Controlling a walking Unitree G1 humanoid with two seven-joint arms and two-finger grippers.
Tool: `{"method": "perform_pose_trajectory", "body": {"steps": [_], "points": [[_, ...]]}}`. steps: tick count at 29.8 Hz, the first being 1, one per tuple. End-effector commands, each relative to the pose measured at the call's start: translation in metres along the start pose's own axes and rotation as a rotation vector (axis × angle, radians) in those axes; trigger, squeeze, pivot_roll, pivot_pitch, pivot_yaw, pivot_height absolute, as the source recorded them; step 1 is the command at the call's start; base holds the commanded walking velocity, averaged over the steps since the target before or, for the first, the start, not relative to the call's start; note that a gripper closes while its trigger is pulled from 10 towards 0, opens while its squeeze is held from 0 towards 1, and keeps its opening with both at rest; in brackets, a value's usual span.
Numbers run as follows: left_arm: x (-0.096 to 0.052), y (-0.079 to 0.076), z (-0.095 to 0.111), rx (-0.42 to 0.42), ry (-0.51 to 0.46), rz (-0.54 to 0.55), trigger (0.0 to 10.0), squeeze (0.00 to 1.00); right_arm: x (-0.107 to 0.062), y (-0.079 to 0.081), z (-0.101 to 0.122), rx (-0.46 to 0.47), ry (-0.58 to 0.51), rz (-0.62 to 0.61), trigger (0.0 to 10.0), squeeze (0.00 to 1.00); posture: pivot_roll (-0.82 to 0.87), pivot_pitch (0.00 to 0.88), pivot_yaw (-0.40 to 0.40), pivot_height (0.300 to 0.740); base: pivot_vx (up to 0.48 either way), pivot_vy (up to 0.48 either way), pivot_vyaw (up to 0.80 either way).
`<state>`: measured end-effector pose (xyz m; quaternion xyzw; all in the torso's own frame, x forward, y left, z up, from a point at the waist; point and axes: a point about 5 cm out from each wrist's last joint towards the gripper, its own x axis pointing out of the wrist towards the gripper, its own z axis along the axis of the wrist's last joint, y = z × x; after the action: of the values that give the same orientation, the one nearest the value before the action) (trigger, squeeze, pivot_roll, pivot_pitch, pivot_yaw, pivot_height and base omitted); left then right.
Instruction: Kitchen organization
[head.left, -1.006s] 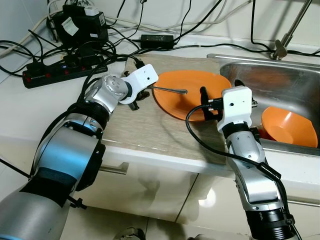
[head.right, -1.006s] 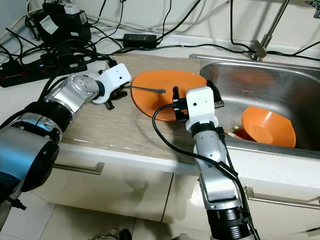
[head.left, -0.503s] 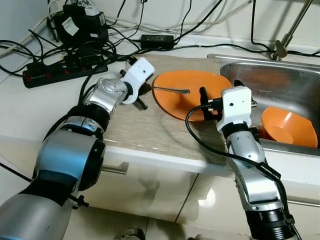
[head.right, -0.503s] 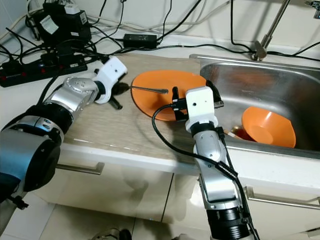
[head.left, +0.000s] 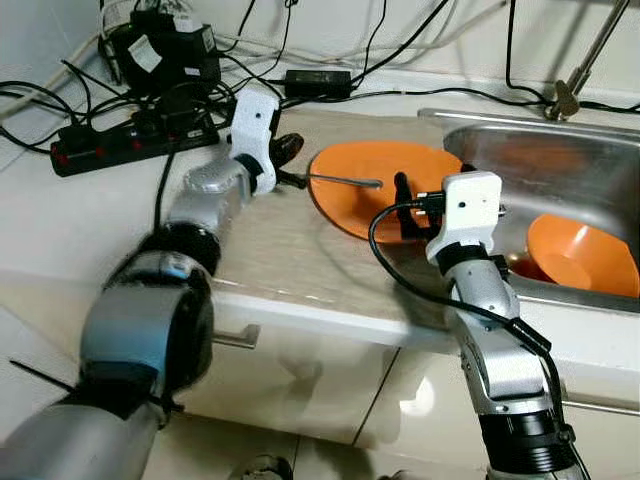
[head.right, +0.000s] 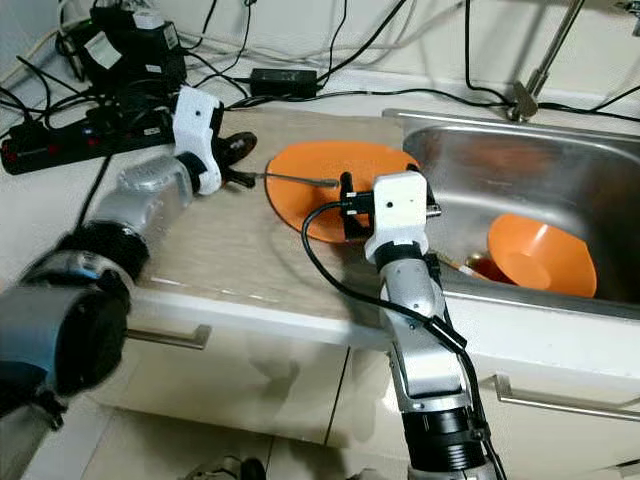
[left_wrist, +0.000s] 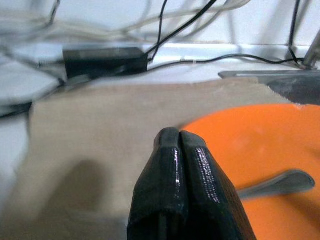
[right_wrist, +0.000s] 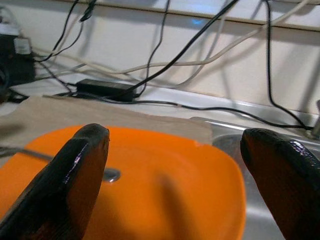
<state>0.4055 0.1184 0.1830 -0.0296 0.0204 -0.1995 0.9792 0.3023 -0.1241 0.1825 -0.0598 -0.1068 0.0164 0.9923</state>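
Note:
An orange plate (head.left: 385, 195) lies on a beige mat (head.left: 290, 250) beside the sink, with a metal utensil (head.left: 345, 181) resting on it. My left gripper (head.left: 288, 160) hovers at the plate's left edge, close to the utensil's left end. Its fingers (left_wrist: 179, 150) are shut, with nothing visible between the tips. My right gripper (right_wrist: 175, 165) hovers over the plate's right edge, open wide. A second orange bowl (head.left: 580, 255) lies in the steel sink (head.left: 500, 140).
A red-switched power strip (head.left: 120, 145), a black box (head.left: 170, 55), an adapter (head.left: 320, 80) and many cables crowd the counter's back left. The faucet (head.left: 565, 95) stands behind the sink. The white counter edge and a drawer handle (head.left: 235, 338) lie below.
My left arm has risen a little, turning its gripper but keeping it by the plate's left edge. The right arm has barely moved. The plate and utensil stay put.

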Motion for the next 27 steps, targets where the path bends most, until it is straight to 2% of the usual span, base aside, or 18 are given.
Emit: {"method": "perform_pose_trajectory", "body": {"steps": [1, 4, 5, 7, 8, 9, 11, 13, 14, 15, 16, 18, 19, 23, 27], "points": [[-0.004, 0.004, 0.003, -0.017, -0.080, 0.100, 10.0, 0.00, 0.003, -0.004, 0.004, 0.010, -0.029, -0.020, 10.0, 0.00, -0.12, 0.000, 0.056, 0.740, 0.000, 0.000, 0.00], [-0.008, -0.004, -0.005, -0.037, -0.118, 0.149, 10.0, 0.00, 0.005, -0.006, 0.005, 0.005, -0.050, -0.034, 10.0, 0.00, -0.10, 0.000, 0.061, 0.740, 0.000, 0.000, 0.00], [-0.013, -0.014, -0.014, -0.043, -0.120, 0.146, 10.0, 0.00, 0.005, -0.007, 0.007, 0.011, -0.066, -0.052, 10.0, 0.00, -0.09, 0.000, 0.067, 0.740, 0.000, 0.000, 0.00], [-0.027, -0.024, -0.023, -0.041, -0.138, 0.166, 10.0, 0.00, 0.004, -0.011, 0.009, 0.014, -0.089, -0.079, 10.0, 0.00, -0.09, 0.000, 0.073, 0.740, 0.000, 0.000, 0.00], [-0.027, -0.024, -0.023, -0.041, -0.138, 0.166, 10.0, 0.00, 0.004, -0.011, 0.009, 0.014, -0.089, -0.079, 10.0, 0.00, -0.09, 0.000, 0.073, 0.740, 0.000, 0.000, 0.00], [-0.040, -0.021, -0.023, -0.020, -0.152, 0.196, 10.0, 0.00, 0.001, -0.015, 0.009, 0.014, -0.094, -0.096, 10.0, 0.00, -0.09, 0.000, 0.074, 0.740, 0.000, 0.000, 0.00], [-0.046, -0.018, -0.021, -0.002, -0.161, 0.212, 10.0, 0.00, 0.000, -0.016, 0.009, 0.014, -0.095, -0.102, 10.0, 0.00, -0.09, 0.000, 0.074, 0.740, 0.000, 0.000, 0.00], [-0.064, -0.005, -0.013, 0.040, -0.194, 0.265, 10.0, 0.00, -0.008, -0.022, 0.008, 0.008, -0.098, -0.115, 10.0, 0.00, -0.09, 0.000, 0.075, 0.740, 0.000, 0.000, 0.00], [-0.064, -0.005, -0.013, 0.040, -0.194, 0.265, 10.0, 0.00, -0.008, -0.022, 0.008, 0.008, -0.098, -0.115, 10.0, 0.00, -0.09, 0.000, 0.075, 0.740, 0.000, 0.000, 0.00], [-0.074, 0.000, -0.010, 0.066, -0.208, 0.283, 10.0, 0.00, -0.013, -0.026, 0.007, 0.003, -0.099, -0.120, 10.0, 0.00, -0.08, 0.000, 0.075, 0.740, 0.000, 0.000, 0.00], [-0.074, 0.000, -0.010, 0.066, -0.208, 0.283, 10.0, 0.00, -0.013, -0.026, 0.007, 0.003, -0.099, -0.120, 10.0, 0.00, -0.08, 0.000, 0.075, 0.740, 0.000, 0.000, 0.00], [-0.097, 0.009, -0.021, 0.082, -0.159, 0.305, 10.0, 0.00, -0.029, -0.032, -0.005, -0.026, -0.060, -0.121, 10.0, 0.00, -0.08, 0.000, 0.072, 0.740, 0.000, 0.000, 0.00], [-0.104, 0.010, -0.029, 0.081, -0.126, 0.308, 10.0, 0.00, -0.036, -0.033, -0.014, -0.042, -0.028, -0.120, 10.0, 0.00, -0.08, 0.000, 0.067, 0.740, 0.000, 0.000, 0.00], [-0.110, 0.006, -0.041, 0.090, -0.078, 0.303, 10.0, 0.00, -0.045, -0.032, -0.022, -0.062, 0.004, -0.113, 10.0, 0.00, -0.08, 0.000, 0.064, 0.740, 0.000, 0.000, 0.00], [-0.118, 0.001, -0.062, 0.085, 0.017, 0.254, 10.0, 0.00, -0.061, -0.043, -0.029, -0.081, 0.046, -0.150, 10.0, 0.00, -0.09, 0.000, 0.067, 0.740, 0.000, 0.000, 0.00]]}}
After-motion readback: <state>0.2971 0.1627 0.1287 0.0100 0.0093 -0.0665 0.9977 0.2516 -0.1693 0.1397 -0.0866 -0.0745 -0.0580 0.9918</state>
